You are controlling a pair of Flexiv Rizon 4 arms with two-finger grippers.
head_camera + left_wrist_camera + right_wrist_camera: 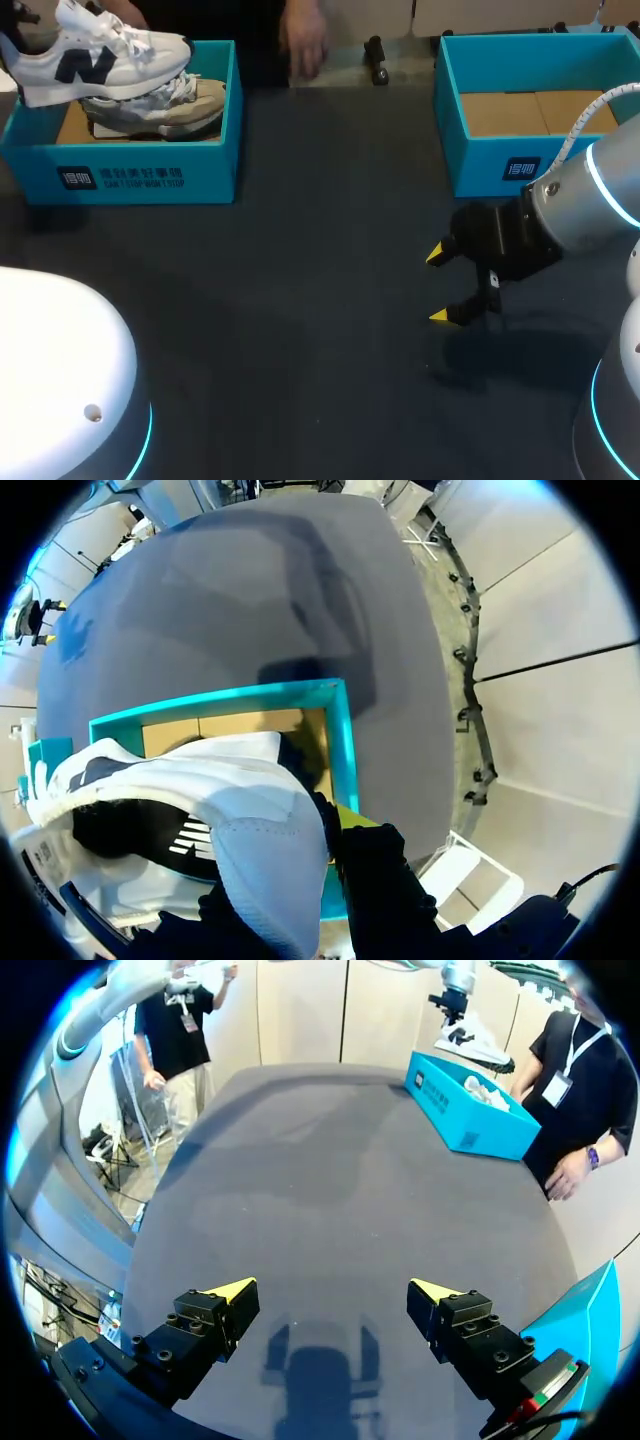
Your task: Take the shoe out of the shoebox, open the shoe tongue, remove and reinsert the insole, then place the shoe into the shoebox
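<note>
Shoe, white with a dark side mark, sat clamped in the left claw. The black fingers closed on the near end from either side, with one yellow tip showing against its edge, so the claw held it narrowly by that end. From the head view I judged the gripped end to be the heel. The long axis ran out sideways from the claw, with the laced front pointing away from the wrist. Directly under the claw and the shoe lay the teal shoebox. The shoe hung above its rim rather than inside it, its length roughly along the box's longer side. A second, beige shoe rested in the box beneath it, apart from the sole above. Ahead of the claw, past the box's far wall, stretched the dark tabletop. That looked to be where the shoe had to go, so the coming move called for carrying it forward over that wall without tipping the toe down onto the rim. The left arm was plainly the nearer one, as it already had the shoe. Well apart from it, the right claw hung low over the tabletop with its fingers spread wide on nothing. Just beside that claw stood another teal shoebox, with no shoe in it.
</note>
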